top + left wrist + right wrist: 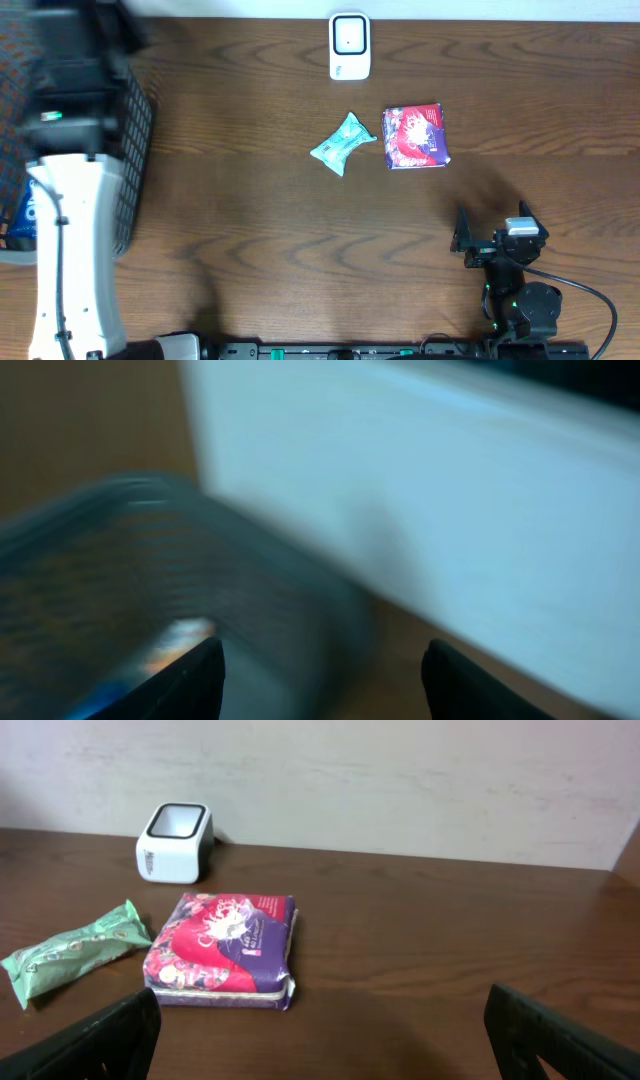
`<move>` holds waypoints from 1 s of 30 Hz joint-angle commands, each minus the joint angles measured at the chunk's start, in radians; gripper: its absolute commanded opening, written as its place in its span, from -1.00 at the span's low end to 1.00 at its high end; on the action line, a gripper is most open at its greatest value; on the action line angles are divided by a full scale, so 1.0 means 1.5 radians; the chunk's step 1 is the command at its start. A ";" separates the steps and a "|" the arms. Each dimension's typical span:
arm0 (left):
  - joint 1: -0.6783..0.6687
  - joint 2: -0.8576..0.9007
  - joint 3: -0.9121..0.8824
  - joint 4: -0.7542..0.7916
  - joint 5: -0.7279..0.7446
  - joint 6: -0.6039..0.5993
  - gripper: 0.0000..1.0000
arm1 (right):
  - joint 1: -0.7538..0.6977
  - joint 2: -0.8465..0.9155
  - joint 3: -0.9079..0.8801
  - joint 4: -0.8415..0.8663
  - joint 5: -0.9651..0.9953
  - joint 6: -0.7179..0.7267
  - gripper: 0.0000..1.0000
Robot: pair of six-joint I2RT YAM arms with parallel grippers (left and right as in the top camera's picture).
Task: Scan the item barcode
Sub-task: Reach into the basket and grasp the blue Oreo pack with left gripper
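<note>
The white barcode scanner (350, 45) (175, 842) stands at the table's far edge. Two items lie in front of it: a green packet (343, 143) (75, 952) and a red and purple pack (415, 136) (225, 950). My right gripper (490, 228) (320, 1050) rests open near the front right, facing the pack from a distance, nothing between its fingers. The left gripper (325, 680) is open and empty; its view is blurred, showing the black basket (150, 580) below. My left arm (70, 250) reaches over that basket.
The black mesh basket (135, 150) stands at the table's left edge with a blue item (25, 215) inside. A pale wall (400, 780) runs behind the table's far edge.
</note>
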 commanded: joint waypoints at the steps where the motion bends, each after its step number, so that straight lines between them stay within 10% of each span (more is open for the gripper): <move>1: 0.103 0.024 -0.001 -0.044 -0.001 0.094 0.27 | 0.002 -0.003 -0.001 -0.003 0.001 -0.001 0.99; 14: 0.260 0.199 -0.042 -0.160 -0.156 0.197 0.27 | 0.002 -0.003 -0.001 -0.003 0.001 -0.001 0.98; 30: 0.312 0.355 -0.069 -0.172 -0.075 0.234 0.24 | 0.002 -0.003 -0.001 -0.003 0.001 -0.001 0.99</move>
